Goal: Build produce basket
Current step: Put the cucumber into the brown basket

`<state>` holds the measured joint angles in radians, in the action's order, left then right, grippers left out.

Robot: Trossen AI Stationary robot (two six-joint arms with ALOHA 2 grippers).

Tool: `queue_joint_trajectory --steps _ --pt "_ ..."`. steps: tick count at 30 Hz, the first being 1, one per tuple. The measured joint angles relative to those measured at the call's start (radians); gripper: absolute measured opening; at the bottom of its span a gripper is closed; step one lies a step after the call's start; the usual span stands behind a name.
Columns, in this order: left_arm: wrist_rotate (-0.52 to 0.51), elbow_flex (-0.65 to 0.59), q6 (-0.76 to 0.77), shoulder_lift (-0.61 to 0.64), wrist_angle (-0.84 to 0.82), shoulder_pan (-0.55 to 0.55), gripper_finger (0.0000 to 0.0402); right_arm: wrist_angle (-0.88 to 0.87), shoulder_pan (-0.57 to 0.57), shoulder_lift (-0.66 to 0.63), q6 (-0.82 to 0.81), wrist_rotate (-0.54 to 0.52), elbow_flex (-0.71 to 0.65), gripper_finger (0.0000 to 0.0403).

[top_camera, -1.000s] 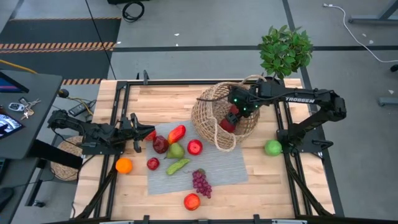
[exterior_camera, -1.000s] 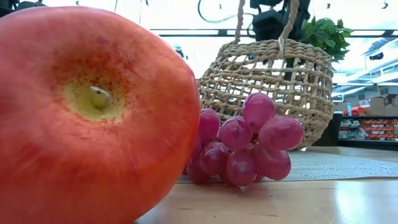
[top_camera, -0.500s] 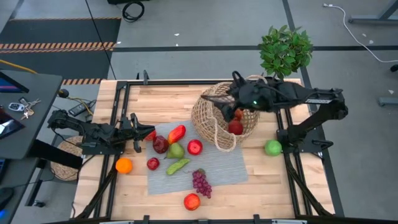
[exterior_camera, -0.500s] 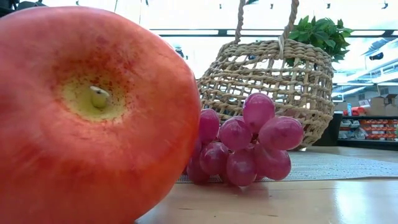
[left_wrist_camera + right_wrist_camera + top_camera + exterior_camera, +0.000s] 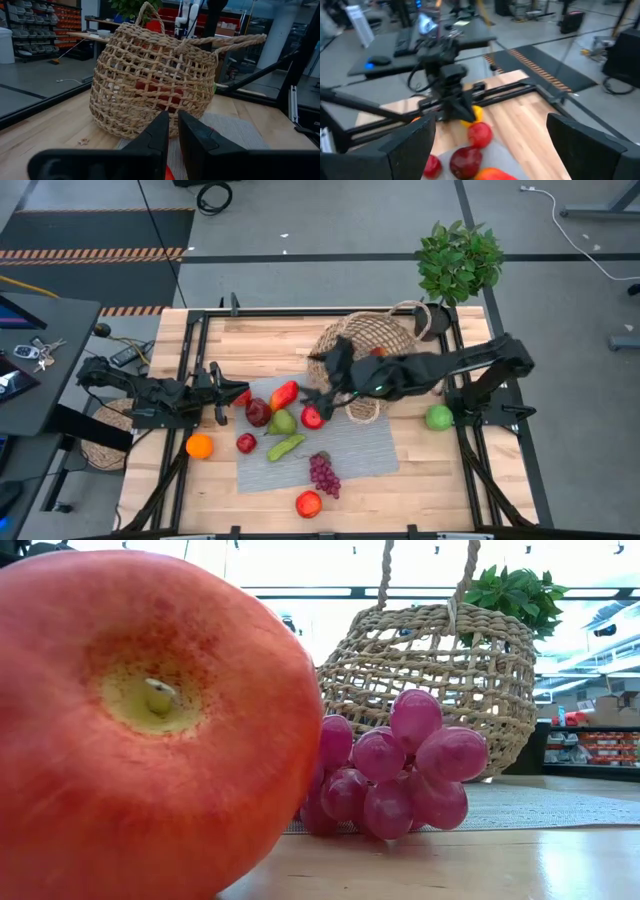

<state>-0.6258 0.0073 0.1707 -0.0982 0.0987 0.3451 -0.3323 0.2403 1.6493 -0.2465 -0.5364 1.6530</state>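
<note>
Wicker basket (image 5: 365, 340) holds red fruit (image 5: 159, 93); count unclear. Outside: one orange (image 5: 199, 445), one grape bunch (image 5: 323, 473). Right claw (image 5: 318, 383) open, empty; left claw (image 5: 218, 396) closed.

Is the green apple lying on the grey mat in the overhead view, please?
No, the green apple lies on bare wood right of the grey mat.
</note>
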Motion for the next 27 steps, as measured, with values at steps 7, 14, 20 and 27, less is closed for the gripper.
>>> queue_joint_trajectory --steps 7,14,20,27 --pt "0.000 0.000 0.000 0.000 0.001 0.000 0.0048 0.122 0.001 0.111 0.022 0.107 0.000 0.0384" --pt "0.000 0.000 0.000 0.000 0.001 0.000 0.0048 0.113 0.044 0.241 0.058 0.166 0.129 0.0384" --pt "0.000 0.000 0.000 0.000 0.001 0.000 0.0048 -0.066 0.095 0.411 0.122 0.186 0.389 0.0384" --pt "0.000 0.000 0.000 0.000 0.000 0.000 0.0048 -0.171 0.101 0.569 0.148 0.236 0.519 0.0384"
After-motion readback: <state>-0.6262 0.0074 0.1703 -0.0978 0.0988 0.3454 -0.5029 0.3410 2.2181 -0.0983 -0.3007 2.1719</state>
